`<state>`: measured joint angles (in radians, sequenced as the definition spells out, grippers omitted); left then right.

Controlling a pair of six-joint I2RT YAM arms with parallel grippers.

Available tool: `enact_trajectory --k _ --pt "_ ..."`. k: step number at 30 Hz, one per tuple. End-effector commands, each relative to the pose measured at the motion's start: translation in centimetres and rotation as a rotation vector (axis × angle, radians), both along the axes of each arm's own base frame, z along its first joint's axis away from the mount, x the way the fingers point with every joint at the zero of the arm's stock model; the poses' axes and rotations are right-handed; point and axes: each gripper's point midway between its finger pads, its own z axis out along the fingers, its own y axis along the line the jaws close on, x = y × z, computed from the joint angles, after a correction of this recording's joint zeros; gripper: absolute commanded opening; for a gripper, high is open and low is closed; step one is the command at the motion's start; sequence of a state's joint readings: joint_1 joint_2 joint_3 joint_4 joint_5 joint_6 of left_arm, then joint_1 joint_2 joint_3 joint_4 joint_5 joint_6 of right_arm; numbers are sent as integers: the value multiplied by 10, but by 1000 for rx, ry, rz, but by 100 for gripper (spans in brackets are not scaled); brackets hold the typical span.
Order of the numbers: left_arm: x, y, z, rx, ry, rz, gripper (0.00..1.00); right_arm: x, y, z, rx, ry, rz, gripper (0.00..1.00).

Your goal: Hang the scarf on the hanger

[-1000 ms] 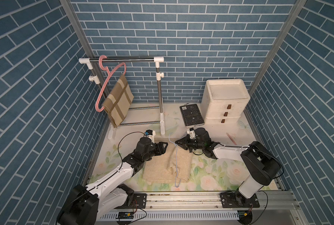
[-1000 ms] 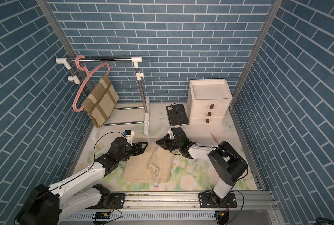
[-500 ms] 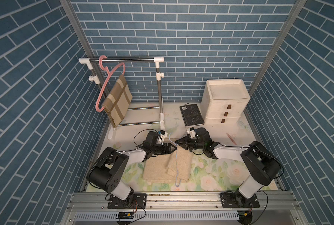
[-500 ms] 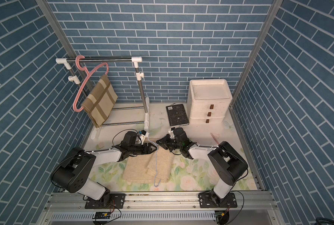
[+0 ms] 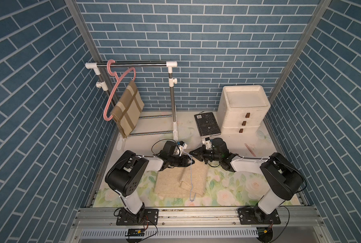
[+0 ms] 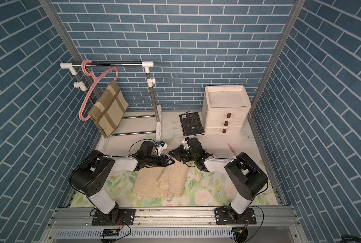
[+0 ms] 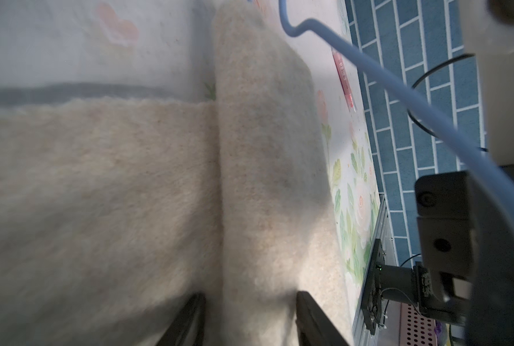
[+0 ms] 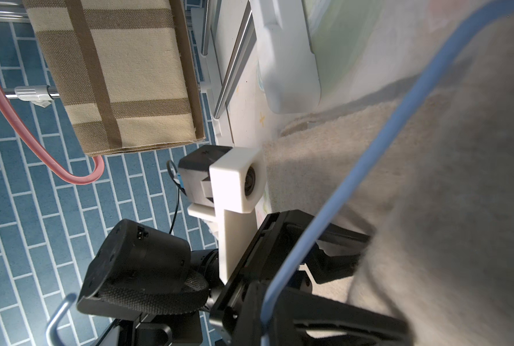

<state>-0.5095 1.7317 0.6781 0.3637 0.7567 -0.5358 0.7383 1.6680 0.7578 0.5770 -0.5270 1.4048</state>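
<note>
A beige scarf lies partly folded on the floral mat, with a raised fold running along it. A thin blue wire hanger lies across the scarf, its hook towards the front rail. My right gripper is shut on the hanger's far corner. Beside it at the scarf's far edge, my left gripper is open. Its jaws straddle the raised fold under the hanger wire.
At the back left, a clothes rack holds a pink hanger with a striped tan cloth. A white drawer unit and a black book stand at the back right. A pink pen lies near the right arm.
My left arm has swung in, bringing its gripper to the scarf's far edge under the hanger, and its jaws have narrowed around the fold. The right gripper has held still on the hanger.
</note>
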Motion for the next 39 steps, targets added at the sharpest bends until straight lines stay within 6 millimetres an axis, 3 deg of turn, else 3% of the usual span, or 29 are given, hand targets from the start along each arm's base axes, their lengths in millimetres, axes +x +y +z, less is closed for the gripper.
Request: enact_trajectory --k 1,6,10,15,19,25,29,33,39 --pt "-4 -15 6 -36 -6 -56 51 0 -1 6 4 -65 18 0" --pt "-13 -29 3 -46 15 -102 46 0 -2 6 5 -68 17 0" --pt "-14 -27 7 -40 -1 -89 28 1 -3 8 10 -73 14 0" --pt "-9 -10 30 -11 -68 -22 9 -3 -5 17 51 -80 49 0" --pt "-7 16 45 34 -104 71 1 -8 -5 30 94 -96 86 0" --pt "-5 61 62 128 -154 221 0 -19 8 64 263 -114 188 0" --pt "1 103 75 206 -178 356 0 -20 16 66 276 -107 227 0" --pt "2 143 73 272 -138 454 0 -23 20 68 313 -88 253 0" --pt "0 169 64 329 -97 509 0 -35 28 67 369 -39 294 0"
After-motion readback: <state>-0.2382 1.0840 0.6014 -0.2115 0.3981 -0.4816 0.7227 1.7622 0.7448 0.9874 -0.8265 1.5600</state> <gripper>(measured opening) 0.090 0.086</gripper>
